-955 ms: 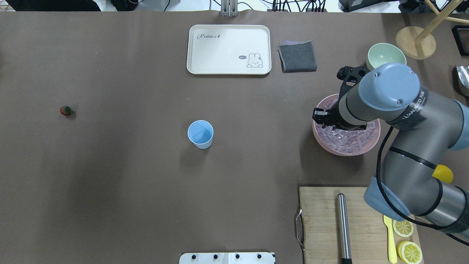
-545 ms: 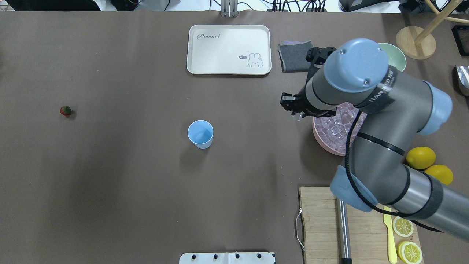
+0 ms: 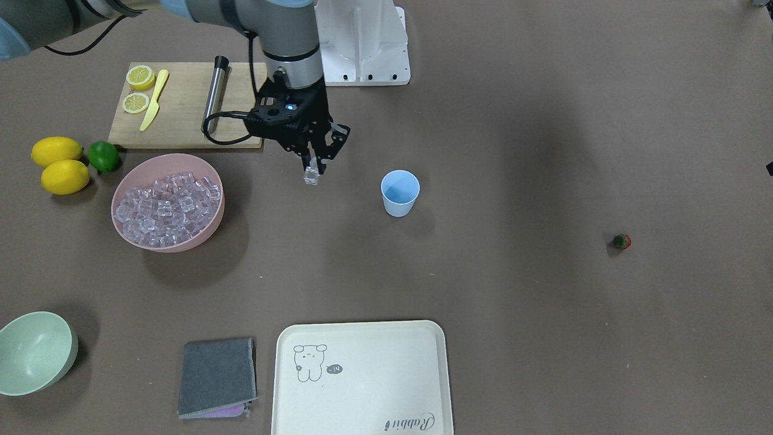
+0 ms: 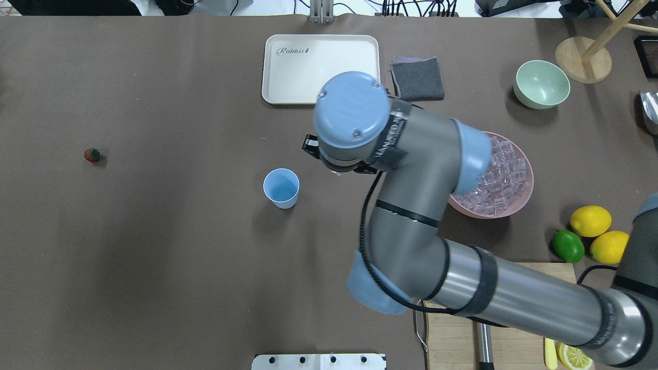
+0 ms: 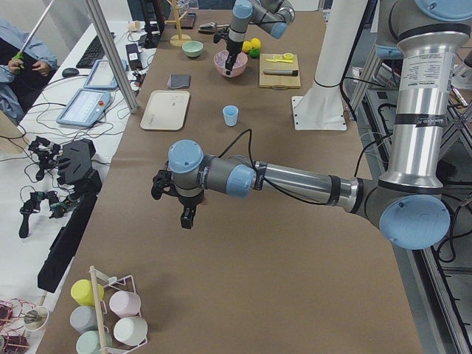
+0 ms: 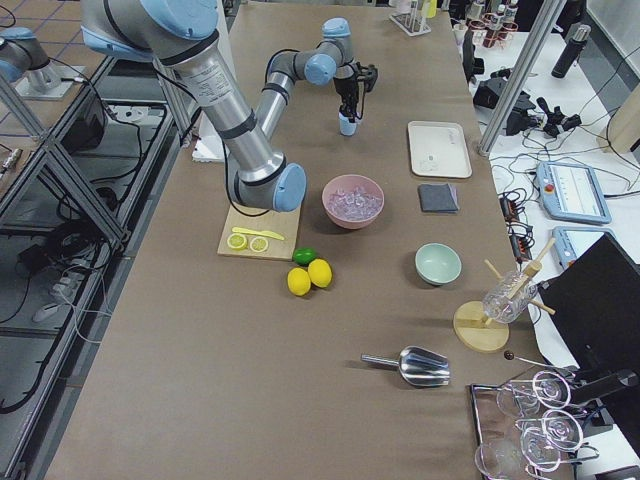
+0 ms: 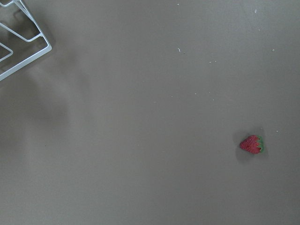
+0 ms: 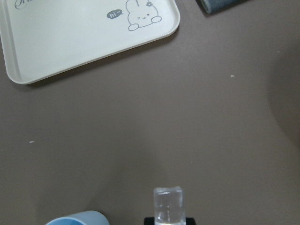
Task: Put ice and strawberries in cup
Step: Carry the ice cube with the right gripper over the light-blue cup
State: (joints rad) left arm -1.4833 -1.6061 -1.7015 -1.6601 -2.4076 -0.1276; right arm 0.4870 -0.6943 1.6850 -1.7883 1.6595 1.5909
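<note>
The right claw [image 3: 313,162] pinched an ice cube [image 3: 311,176] near the empty cup [image 3: 399,192]. The strawberry [image 3: 621,241] lay untouched, well apart.

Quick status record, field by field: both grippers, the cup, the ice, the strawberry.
right gripper: shut on one ice cube, above the table, between pink bowl and cup
left gripper: seen only from the side; open or shut unclear
cup: upright, looks empty
ice heap: in pink bowl
strawberry: on the table, far from cup, nothing touching it
</note>
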